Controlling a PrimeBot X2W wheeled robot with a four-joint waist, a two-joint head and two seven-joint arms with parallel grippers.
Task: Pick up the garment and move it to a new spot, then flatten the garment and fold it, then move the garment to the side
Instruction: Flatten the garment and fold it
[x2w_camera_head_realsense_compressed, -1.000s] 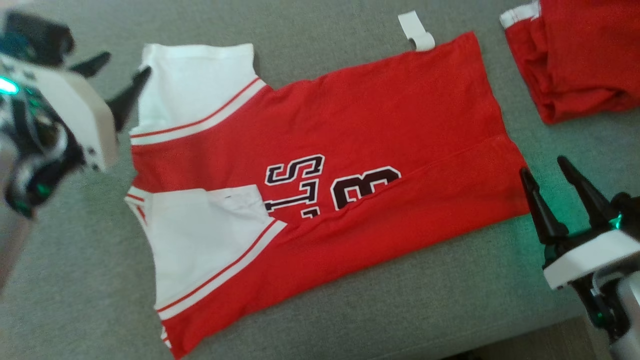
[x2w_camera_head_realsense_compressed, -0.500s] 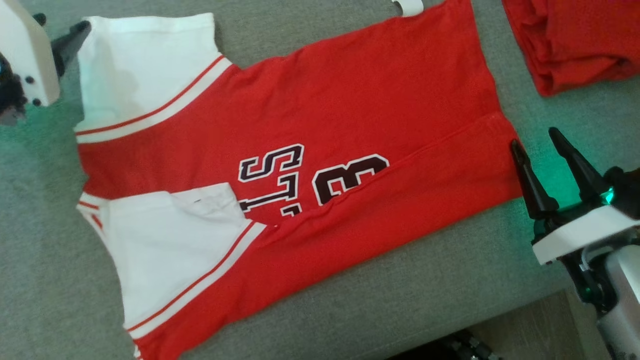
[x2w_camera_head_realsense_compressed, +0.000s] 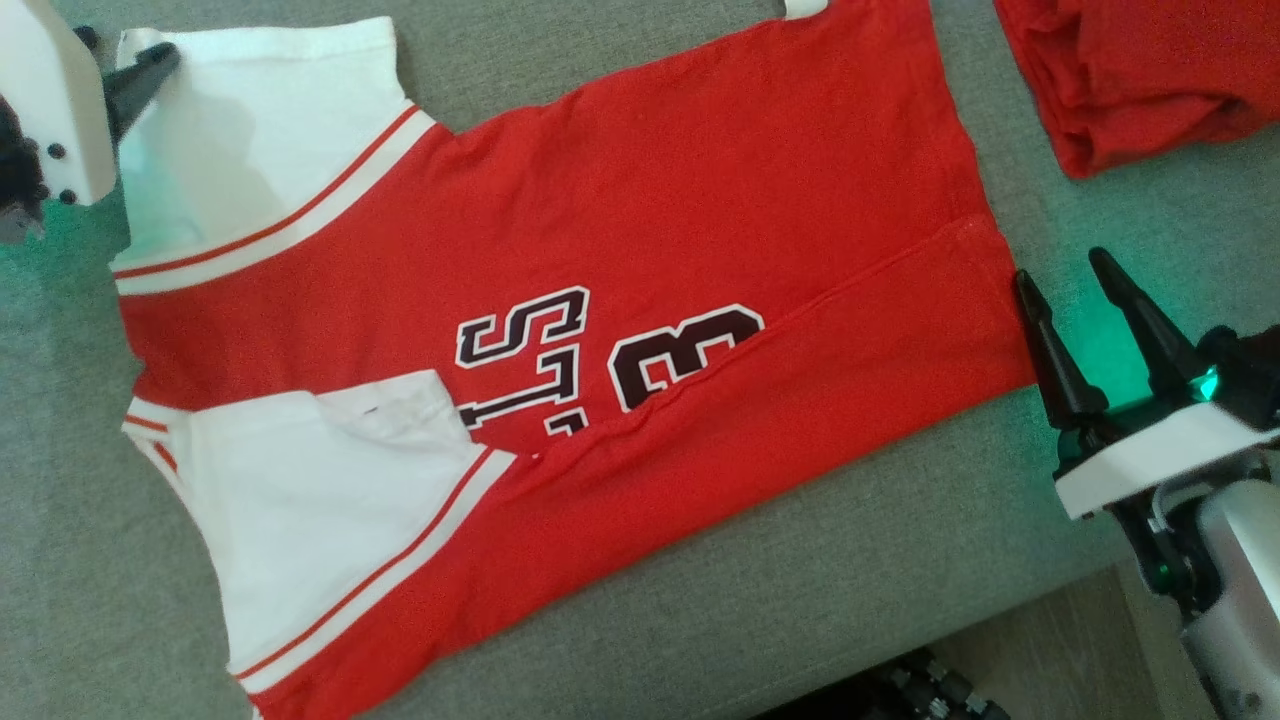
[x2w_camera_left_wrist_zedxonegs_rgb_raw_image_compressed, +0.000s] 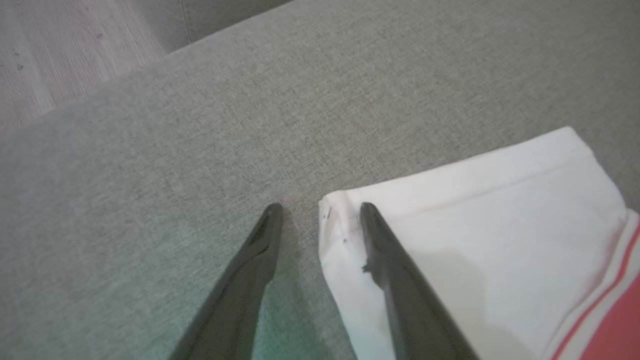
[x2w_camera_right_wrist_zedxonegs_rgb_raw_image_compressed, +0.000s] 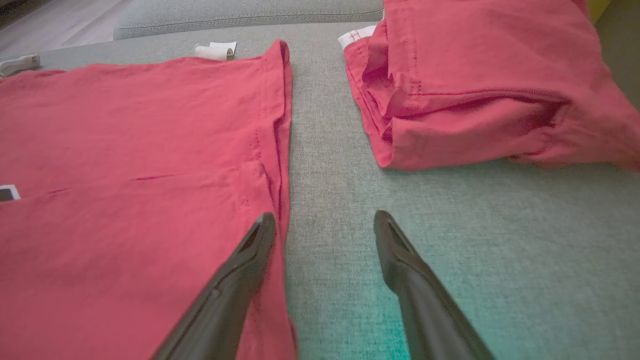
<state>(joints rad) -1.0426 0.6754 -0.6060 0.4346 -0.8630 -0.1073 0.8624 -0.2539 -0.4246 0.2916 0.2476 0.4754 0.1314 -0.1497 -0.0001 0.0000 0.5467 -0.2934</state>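
Where the grey cushion (x2w_camera_head_realsense_compressed: 900, 560) runs out toward the left, the left gripper (x2w_camera_left_wrist_zedxonegs_rgb_raw_image_compressed: 320, 210) hangs with its jaws apart over the outer corner of the upper white sleeve (x2w_camera_head_realsense_compressed: 260, 130). In the left wrist view one dark finger sits over bare grey fabric and the other over the white cloth just inside the sleeve's hem, so the corner lies between them and nothing is pinched. The garment (x2w_camera_head_realsense_compressed: 650, 200), a red jersey with white sleeves trimmed in red and white stripes, is spread flat across the middle of the cushion, neck end to the left and bottom hem to the right. Its lower white sleeve (x2w_camera_head_realsense_compressed: 320, 500) is turned in over the body. A long strip of the near side is doubled over as well, its fold running slantwise up to the hem and covering the lower part of the dark number and letters (x2w_camera_head_realsense_compressed: 680, 355). A small white tag (x2w_camera_head_realsense_compressed: 805, 8) pokes out at the far edge of the jersey. At the jersey's bottom hem the right gripper (x2w_camera_head_realsense_compressed: 1062, 270) waits, jaws open and holding nothing. The right wrist view shows one finger over the red hem edge and the other over bare cushion, which is washed in green light. Past it, farther right and well apart from the jersey, a second red garment (x2w_camera_head_realsense_compressed: 1130, 70) lies folded in a bundle. A patch of wooden floor (x2w_camera_head_realsense_compressed: 1080, 640) shows beyond the cushion's near edge.
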